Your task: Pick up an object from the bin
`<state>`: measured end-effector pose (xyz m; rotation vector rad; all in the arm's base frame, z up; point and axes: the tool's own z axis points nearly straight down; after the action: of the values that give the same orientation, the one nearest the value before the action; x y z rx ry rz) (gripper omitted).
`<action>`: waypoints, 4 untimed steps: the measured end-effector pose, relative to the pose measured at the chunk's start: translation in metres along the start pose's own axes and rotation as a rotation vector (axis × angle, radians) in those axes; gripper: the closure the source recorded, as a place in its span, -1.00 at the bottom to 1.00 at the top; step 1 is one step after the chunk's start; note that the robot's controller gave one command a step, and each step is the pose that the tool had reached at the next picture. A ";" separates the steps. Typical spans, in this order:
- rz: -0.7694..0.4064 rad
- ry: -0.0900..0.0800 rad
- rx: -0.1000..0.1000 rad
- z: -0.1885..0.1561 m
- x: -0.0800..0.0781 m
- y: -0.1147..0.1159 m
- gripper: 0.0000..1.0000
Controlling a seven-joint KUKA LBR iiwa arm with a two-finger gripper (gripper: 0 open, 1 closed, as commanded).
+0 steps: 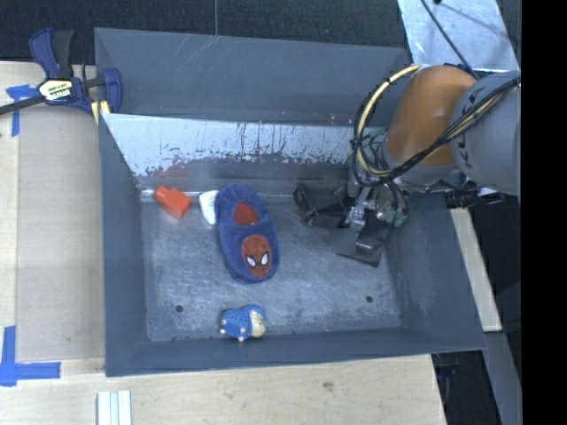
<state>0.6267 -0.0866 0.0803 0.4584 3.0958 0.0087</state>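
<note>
Single overhead camera, tilted slightly; whole bin framed, arm from right.

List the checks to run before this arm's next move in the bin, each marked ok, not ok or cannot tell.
1. Gripper open, nothing between its fingers: ok.
2. Gripper over a thing: not ok; bare floor of the grey metal bin lies below.
3. Blue fabric slipper with red spider-face lies uncovered mid-bin: ok.
4. Small orange block apart from the slipper: ok.
5. Gripper's height above floor: cannot tell.

Arm bent low; pincer spread apart.
</note>
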 end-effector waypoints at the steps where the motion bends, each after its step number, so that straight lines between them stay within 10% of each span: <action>1: 0.156 -0.018 -0.003 0.000 0.008 -0.007 -1.00; 2: 0.156 -0.014 0.001 -0.005 0.007 -0.010 1.00; 3: 0.213 -0.002 0.006 -0.136 0.016 -0.014 1.00; 4: 0.217 0.017 0.011 -0.068 0.072 -0.033 1.00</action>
<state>0.5475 -0.0972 0.1474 0.7964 3.0462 -0.0025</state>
